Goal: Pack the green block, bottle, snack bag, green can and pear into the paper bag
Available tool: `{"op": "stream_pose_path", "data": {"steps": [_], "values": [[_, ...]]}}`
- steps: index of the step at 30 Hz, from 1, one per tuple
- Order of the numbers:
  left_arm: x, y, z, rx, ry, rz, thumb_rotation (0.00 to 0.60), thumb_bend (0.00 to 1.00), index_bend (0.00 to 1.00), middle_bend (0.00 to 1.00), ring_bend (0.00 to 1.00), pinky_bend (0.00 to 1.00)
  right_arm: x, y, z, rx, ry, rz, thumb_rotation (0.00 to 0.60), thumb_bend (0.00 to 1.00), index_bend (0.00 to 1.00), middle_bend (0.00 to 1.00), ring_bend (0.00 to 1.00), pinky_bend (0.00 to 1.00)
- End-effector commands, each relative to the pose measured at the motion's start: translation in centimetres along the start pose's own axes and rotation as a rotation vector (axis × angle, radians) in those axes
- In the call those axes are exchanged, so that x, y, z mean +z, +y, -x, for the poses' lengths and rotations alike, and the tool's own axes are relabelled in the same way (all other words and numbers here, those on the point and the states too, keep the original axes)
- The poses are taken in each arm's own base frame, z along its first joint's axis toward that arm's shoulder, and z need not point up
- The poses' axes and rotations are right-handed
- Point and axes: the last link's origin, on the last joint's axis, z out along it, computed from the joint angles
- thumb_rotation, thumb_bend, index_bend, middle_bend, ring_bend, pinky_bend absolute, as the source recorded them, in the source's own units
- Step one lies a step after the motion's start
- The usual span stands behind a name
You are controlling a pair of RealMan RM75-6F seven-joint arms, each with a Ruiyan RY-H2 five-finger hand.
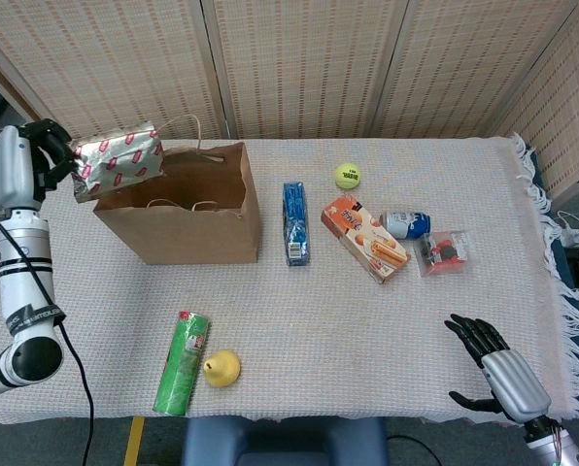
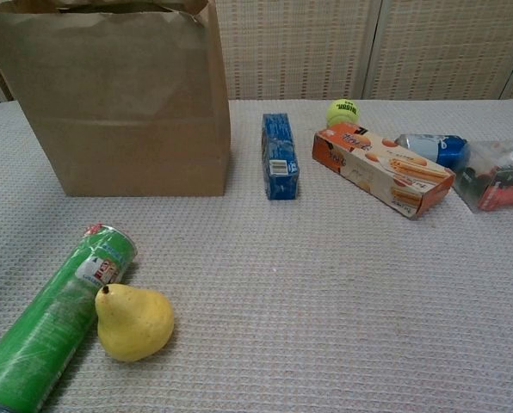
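white woven cloth point(image 1: 387, 320) covers table | wicker screens point(image 1: 299, 63) behind | left hand point(image 1: 47, 155) holds snack bag point(image 1: 118, 160) | right hand point(image 1: 489, 364) spread, empty

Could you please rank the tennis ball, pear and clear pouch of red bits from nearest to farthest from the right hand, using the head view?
From the right hand:
1. Clear pouch, just beyond it.
2. Tennis ball, far edge.
3. Pear, front left.
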Motion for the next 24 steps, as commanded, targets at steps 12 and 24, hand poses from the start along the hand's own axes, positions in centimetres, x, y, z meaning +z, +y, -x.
{"op": "stream_pose_path", "data": {"steps": [12, 24], "values": [[0.2, 0.9, 9.4, 0.156, -0.107, 0.044, 0.600, 0.67, 0.70, 0.71, 0.68, 0.80, -0.1, 0.0, -0.2, 0.023, -0.015, -0.001, 0.600, 0.06, 0.00, 0.00, 0.00, 0.00], [-1.0, 0.2, 10.3, 0.197, -0.243, 0.078, 0.600, 0.40, 0.04, 0.03, 0.03, 0.20, 0.0, 0.1, -0.2, 0.021, -0.017, 0.003, 0.600, 0.06, 0.00, 0.00, 0.00, 0.00]]}}
